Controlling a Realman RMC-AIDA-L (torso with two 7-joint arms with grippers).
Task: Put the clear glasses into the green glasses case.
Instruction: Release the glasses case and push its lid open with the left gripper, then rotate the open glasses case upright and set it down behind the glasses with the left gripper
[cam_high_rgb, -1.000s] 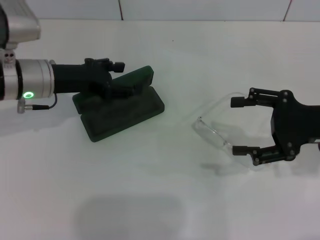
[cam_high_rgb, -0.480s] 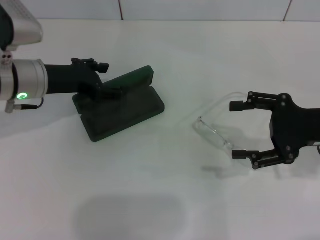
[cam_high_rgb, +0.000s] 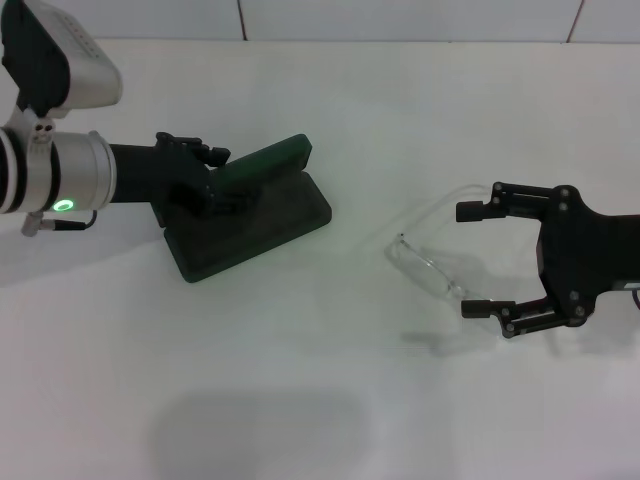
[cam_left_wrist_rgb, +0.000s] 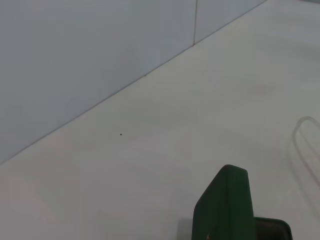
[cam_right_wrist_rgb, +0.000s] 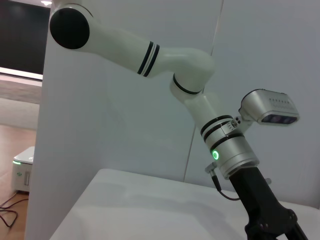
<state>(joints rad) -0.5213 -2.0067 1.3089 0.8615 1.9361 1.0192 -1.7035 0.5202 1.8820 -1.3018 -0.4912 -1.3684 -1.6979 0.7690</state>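
The green glasses case (cam_high_rgb: 262, 232) lies open left of centre on the white table, its lid (cam_high_rgb: 268, 162) tilted up at the back. My left gripper (cam_high_rgb: 212, 176) reaches in from the left and overlaps the case's left end, dark against dark. The lid (cam_left_wrist_rgb: 227, 205) shows at the bottom of the left wrist view. The clear glasses (cam_high_rgb: 425, 265) lie right of centre, lenses toward me. My right gripper (cam_high_rgb: 466, 260) is open, its fingers (cam_high_rgb: 478, 210) hovering well above the glasses without closing on them.
A tiled wall (cam_high_rgb: 400, 18) runs along the table's far edge. The right wrist view looks across at my left arm (cam_right_wrist_rgb: 227, 145) and the wall behind it. White tabletop (cam_high_rgb: 300, 400) stretches in front of both objects.
My left gripper drew back to the left along the case and came down. My right gripper stayed still above the glasses.
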